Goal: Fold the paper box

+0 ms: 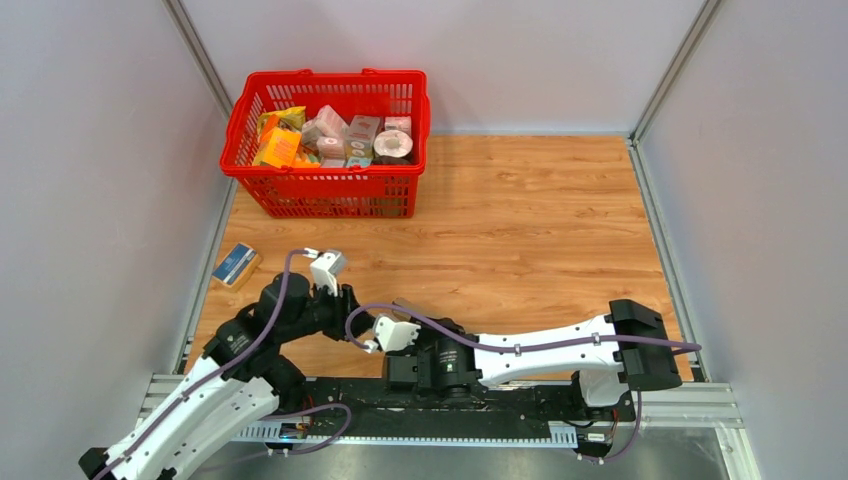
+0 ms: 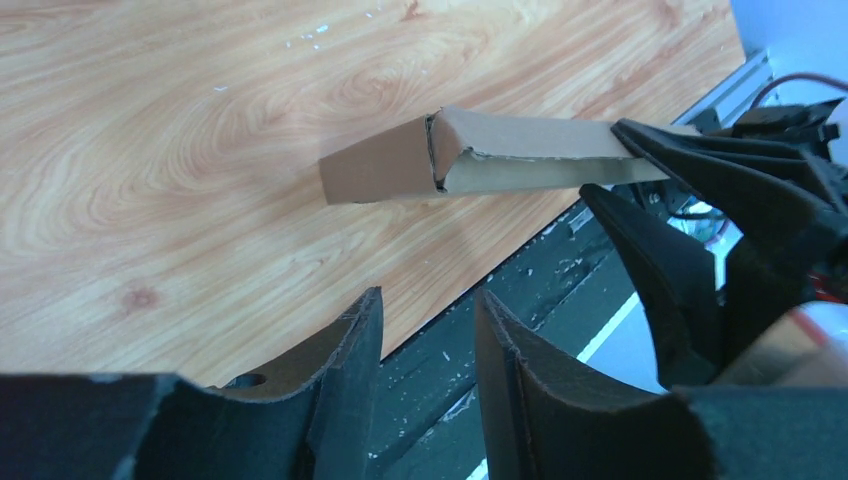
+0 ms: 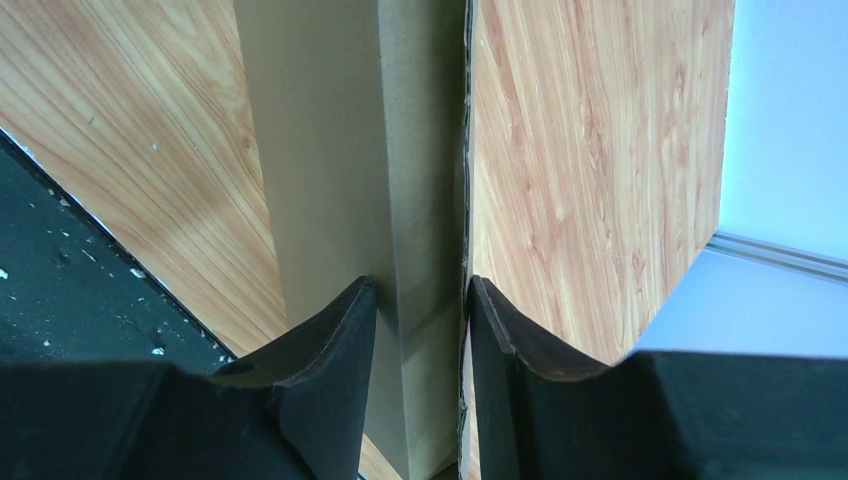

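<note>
The right gripper [image 3: 418,292] is pinched on the part-folded paper box [image 3: 340,150], the left gripper [image 2: 428,300] spread empty near it; a grasp of its free end is judged needed for the next fold.

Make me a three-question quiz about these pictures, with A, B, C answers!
1. Where does the red basket sit on the table? A the far left corner; B the near right corner; C the middle.
2. What colour is the paper box? A white; B brown; C green.
3. On the left gripper, how do the jaws stand? A shut on the box; B shut on the basket's rim; C open, holding nothing.

Answers:
1 A: the top view shows it by the far left walls.
2 B: both wrist views show plain brown cardboard.
3 C: a bare gap shows between them, with the box apart from them.
</note>
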Controlling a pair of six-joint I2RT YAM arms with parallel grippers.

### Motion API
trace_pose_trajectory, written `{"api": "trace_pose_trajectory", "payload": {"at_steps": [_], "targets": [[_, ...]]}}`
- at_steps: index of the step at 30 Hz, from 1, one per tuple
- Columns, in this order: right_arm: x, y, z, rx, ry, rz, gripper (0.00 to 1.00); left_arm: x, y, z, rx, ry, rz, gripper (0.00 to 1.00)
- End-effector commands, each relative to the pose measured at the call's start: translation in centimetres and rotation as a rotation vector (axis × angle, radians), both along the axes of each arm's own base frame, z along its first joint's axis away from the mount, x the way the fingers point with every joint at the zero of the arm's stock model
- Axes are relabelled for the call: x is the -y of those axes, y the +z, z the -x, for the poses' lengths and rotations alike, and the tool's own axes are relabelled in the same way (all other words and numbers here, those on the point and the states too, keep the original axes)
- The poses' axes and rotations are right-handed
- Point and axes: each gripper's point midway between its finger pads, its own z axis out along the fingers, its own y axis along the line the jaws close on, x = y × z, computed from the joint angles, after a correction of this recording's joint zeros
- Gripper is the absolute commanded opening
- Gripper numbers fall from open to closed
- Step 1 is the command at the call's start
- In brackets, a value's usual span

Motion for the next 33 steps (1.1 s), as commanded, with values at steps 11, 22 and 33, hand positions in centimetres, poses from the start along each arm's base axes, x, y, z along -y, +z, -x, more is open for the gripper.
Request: {"api": "trace_pose_trajectory", "payload": {"at_steps": [11, 22, 33], "targets": [[-0.7, -1.3, 0.7, -0.053, 0.015, -0.063, 0.45, 7.3, 8.4, -4.7, -0.113, -0.062, 0.306, 0.21], [-1.0, -1.1, 0.9, -0.114, 0.017, -0.119, 0.46, 8.2, 2.4, -4.3, -0.202, -0.090, 0.330, 0.13], [-0.5, -0.1, 1.0, -0.219, -0.021, -0.227, 0.62, 7.0, -2.4, -4.3, -0.210, -0.035, 0.251, 0.11]]}}
